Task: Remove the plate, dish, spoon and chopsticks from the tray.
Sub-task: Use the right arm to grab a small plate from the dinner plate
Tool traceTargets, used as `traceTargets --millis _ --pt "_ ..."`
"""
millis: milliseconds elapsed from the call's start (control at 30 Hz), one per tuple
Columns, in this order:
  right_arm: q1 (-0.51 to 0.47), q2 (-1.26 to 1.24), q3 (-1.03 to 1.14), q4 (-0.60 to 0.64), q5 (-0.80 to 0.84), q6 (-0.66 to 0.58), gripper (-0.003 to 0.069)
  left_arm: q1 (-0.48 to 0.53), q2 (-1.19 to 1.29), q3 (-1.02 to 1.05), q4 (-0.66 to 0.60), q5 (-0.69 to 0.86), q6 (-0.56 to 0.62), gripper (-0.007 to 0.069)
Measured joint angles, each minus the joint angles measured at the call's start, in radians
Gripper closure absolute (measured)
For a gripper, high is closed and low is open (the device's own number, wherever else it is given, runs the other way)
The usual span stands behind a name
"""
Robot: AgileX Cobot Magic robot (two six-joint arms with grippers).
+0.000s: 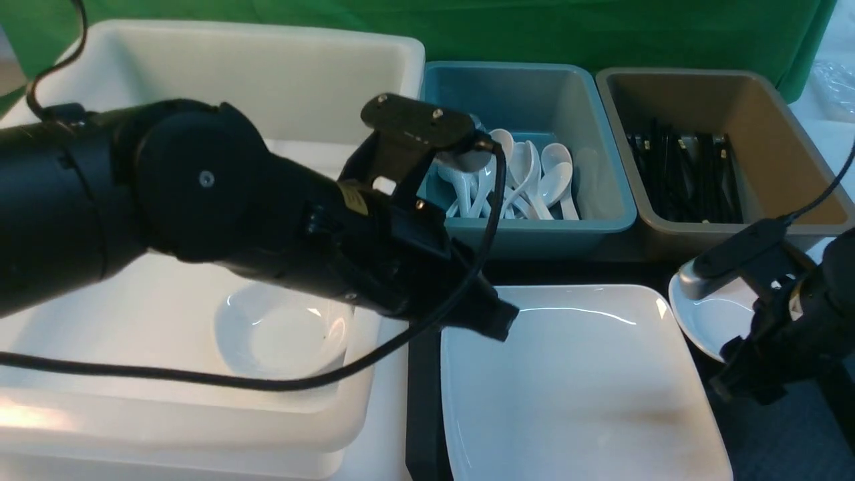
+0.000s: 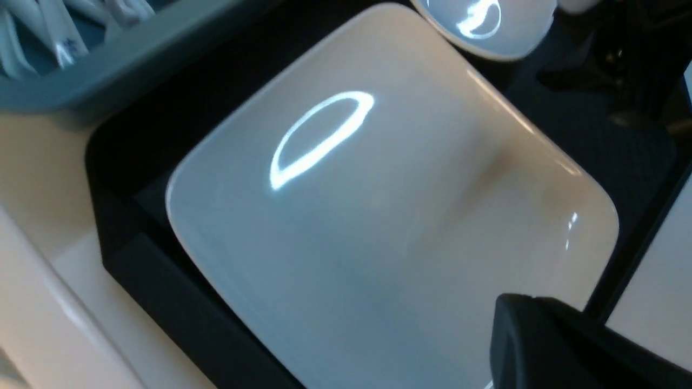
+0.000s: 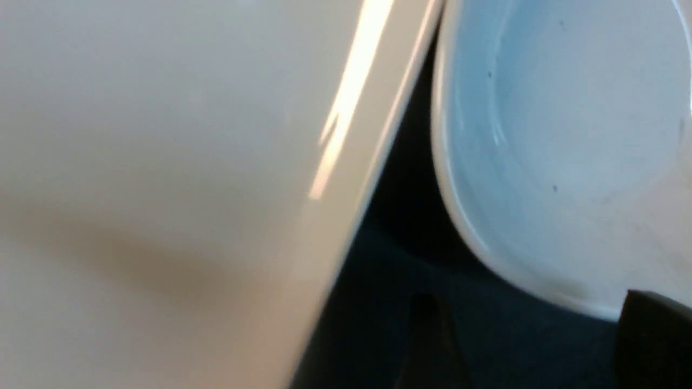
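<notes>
The large white plate [image 1: 581, 387] lies on the black tray [image 1: 422, 401]. A small white dish [image 1: 705, 321] sits on the tray by the plate's far right corner. My left gripper [image 1: 499, 322] hangs shut and empty over the plate's far left corner; its tip [image 2: 513, 313] shows above the plate [image 2: 378, 216]. My right gripper [image 1: 738, 387] is low beside the dish. It is open, with one finger on the tray floor [image 3: 411, 254] and the other at the dish [image 3: 567, 135] rim. Several spoons [image 1: 534, 180] lie in a teal bin. Chopsticks [image 1: 681, 177] fill a brown bin.
A deep white tub [image 1: 200, 73] fills the left side, with another white dish [image 1: 284, 334] inside it. The teal bin [image 1: 601, 220] and brown bin [image 1: 788, 133] stand just behind the tray. A green cloth hangs at the back.
</notes>
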Motion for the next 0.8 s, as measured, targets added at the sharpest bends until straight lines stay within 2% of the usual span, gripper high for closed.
traceTargets --millis 333,433,467,533,600,667,800 --pt "0.000 0.073 0.000 -0.008 -0.098 -0.009 0.0204 0.000 0.006 -0.004 0.016 -0.024 -0.010 0.0622" --pt "0.000 0.086 0.000 -0.008 -0.126 -0.019 0.0280 0.000 0.006 -0.004 0.016 -0.029 -0.012 0.0622" --pt "0.000 0.087 0.000 -0.008 -0.137 -0.022 0.0335 0.000 0.006 -0.004 0.016 -0.029 -0.012 0.0622" --pt "0.000 0.087 0.000 -0.008 -0.145 -0.023 0.0363 0.000 0.006 -0.004 0.016 -0.029 -0.012 0.0622" --pt "0.000 0.087 0.000 -0.015 -0.166 -0.031 0.0452 0.000 0.006 -0.004 0.018 -0.029 -0.012 0.0622" --pt "0.003 0.082 -0.003 -0.022 -0.169 -0.062 0.0483 0.000 0.006 -0.004 0.022 -0.029 -0.012 0.0622" --pt "0.018 0.071 -0.008 -0.032 -0.143 -0.080 0.0501 0.000 0.006 -0.004 0.029 -0.030 -0.012 0.0622"
